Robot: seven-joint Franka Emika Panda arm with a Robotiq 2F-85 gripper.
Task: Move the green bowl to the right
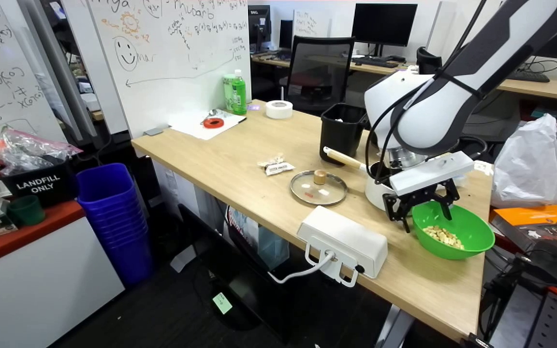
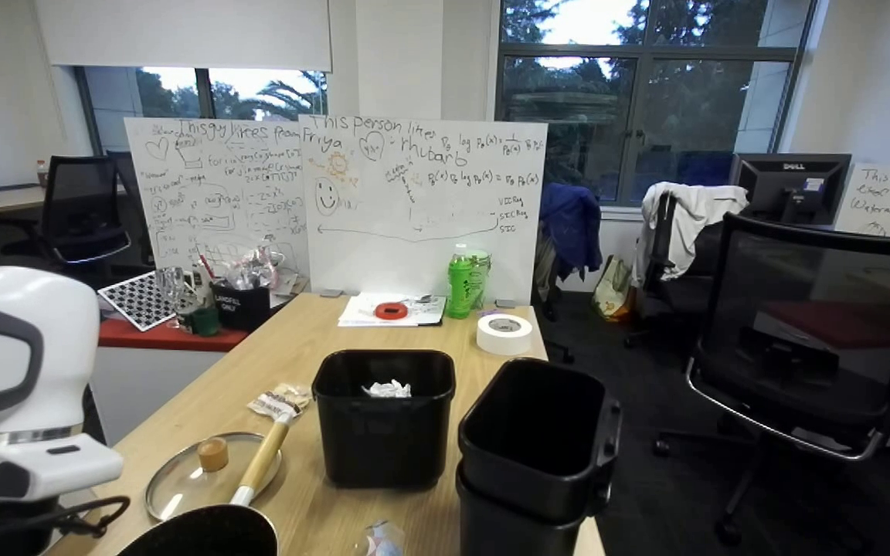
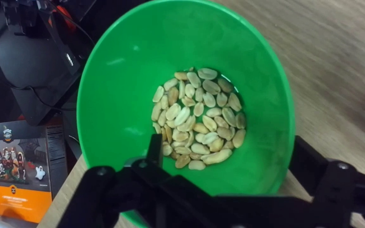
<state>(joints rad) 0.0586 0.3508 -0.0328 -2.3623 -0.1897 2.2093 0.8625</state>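
Beneath hand (image 1: 428, 223), green bowl (image 1: 473, 233), its rim between parted fingers (image 3: 155, 149).

"LANDFILL ONLY" on black bin (image 1: 39, 184), "DELL" on monitor (image 2: 785, 197), "This person likes", "rhubarb" on whiteboard (image 2: 406, 251)

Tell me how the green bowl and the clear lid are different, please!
The green bowl is bright green all over, but the clear lid is see-through. The green bowl is hollow with nuts inside, while the clear lid looks nearly flat. The clear lid has a wooden-looking knob on top; no knob shows on the green bowl. Both are round.
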